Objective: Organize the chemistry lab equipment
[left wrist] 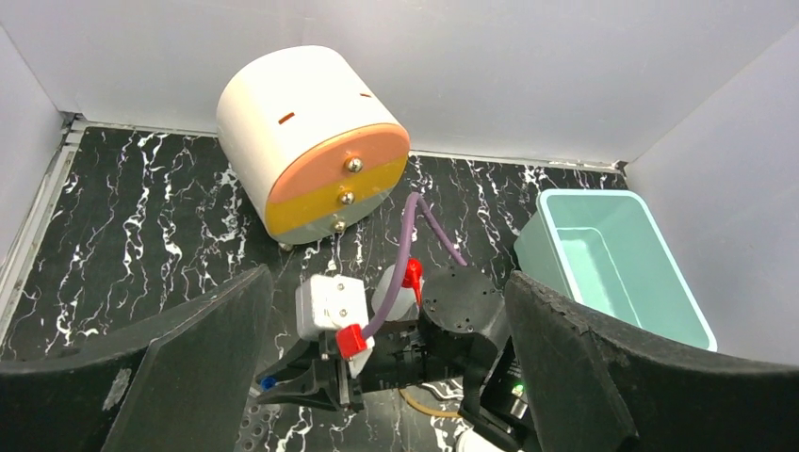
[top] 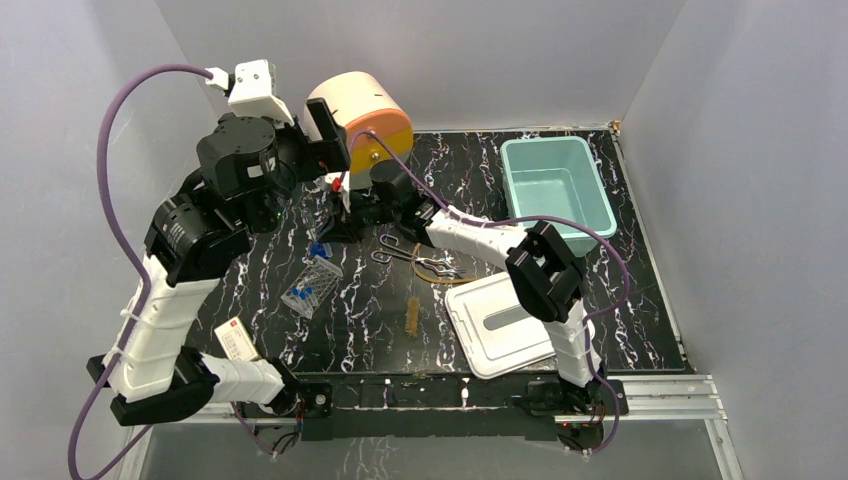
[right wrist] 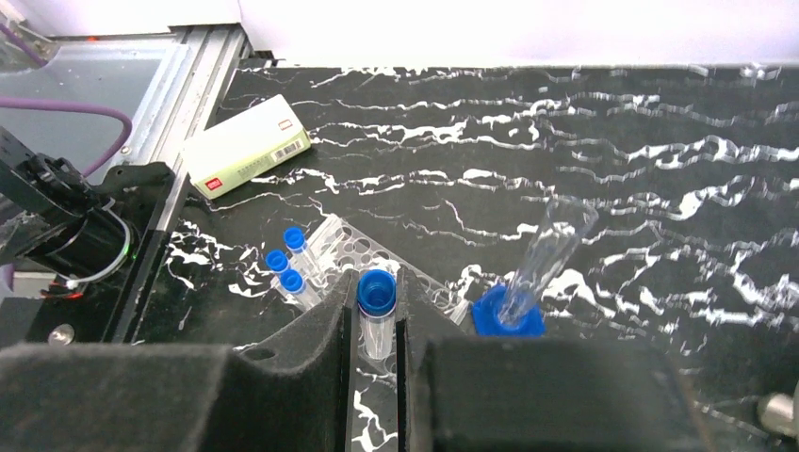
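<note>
My right gripper (right wrist: 377,325) is shut on a small clear blue-capped test tube (right wrist: 376,299), held well above the clear tube rack (right wrist: 353,250). Three more capped tubes (right wrist: 287,268) sit in the rack (top: 312,285). A clear measuring cylinder stands on its blue foot beside it. My left gripper (left wrist: 388,282) is wide open and empty, raised above the right gripper (left wrist: 283,381) and the white squeeze bottle with red nozzle (left wrist: 396,294). Metal forceps (top: 415,262), the tan tubing loop (top: 462,281) and the brown-bristled brush (top: 411,318) lie mid-table.
The cream-orange-yellow drum unit (top: 365,115) stands at the back. The teal bin (top: 553,185) is at the back right, and its white lid (top: 500,322) lies at the front right. A white box (top: 237,340) lies front left, by the left arm's base.
</note>
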{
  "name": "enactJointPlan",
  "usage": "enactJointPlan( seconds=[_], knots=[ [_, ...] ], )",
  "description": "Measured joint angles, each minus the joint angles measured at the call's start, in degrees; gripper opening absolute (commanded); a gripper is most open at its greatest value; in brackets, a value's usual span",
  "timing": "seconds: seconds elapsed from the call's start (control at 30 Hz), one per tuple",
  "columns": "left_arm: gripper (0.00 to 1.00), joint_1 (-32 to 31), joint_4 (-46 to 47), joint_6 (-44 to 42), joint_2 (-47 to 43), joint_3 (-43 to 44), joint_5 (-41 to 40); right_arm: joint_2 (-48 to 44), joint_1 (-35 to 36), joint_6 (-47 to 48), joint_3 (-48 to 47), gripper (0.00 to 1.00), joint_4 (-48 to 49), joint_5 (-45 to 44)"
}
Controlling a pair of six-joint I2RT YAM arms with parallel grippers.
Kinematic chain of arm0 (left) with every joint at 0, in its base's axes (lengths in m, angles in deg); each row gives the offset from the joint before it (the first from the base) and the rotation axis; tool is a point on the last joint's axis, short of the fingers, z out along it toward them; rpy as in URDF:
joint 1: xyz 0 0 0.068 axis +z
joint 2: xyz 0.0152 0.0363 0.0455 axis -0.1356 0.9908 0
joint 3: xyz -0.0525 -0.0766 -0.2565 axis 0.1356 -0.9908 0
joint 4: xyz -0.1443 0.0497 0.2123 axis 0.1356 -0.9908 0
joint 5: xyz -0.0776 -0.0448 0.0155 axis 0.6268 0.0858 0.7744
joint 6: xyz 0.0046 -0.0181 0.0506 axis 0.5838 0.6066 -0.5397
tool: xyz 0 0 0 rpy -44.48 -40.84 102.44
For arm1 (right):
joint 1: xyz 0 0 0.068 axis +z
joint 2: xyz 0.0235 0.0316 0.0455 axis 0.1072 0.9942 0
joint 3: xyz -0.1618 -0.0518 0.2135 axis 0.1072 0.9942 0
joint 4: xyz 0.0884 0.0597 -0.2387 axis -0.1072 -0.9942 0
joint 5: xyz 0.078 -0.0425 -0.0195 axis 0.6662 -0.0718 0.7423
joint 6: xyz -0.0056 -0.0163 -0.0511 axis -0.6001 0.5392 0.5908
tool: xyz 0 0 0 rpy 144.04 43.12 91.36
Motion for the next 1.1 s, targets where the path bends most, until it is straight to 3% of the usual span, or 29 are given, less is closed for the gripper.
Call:
enactJointPlan(
  seconds=[0.3,1.1],
  knots=[
    [0.93,0.0,0.5,-1.2,0.2,2.3,-0.9,0.3,2.1,5.9,3.0,0.08,7.0,4.1],
    [0.93,0.0,0.5,-3.8,1.6,2.5,-1.1,5.2,4.5,16.4,4.2,0.09,6.1,11.3]
  ],
)
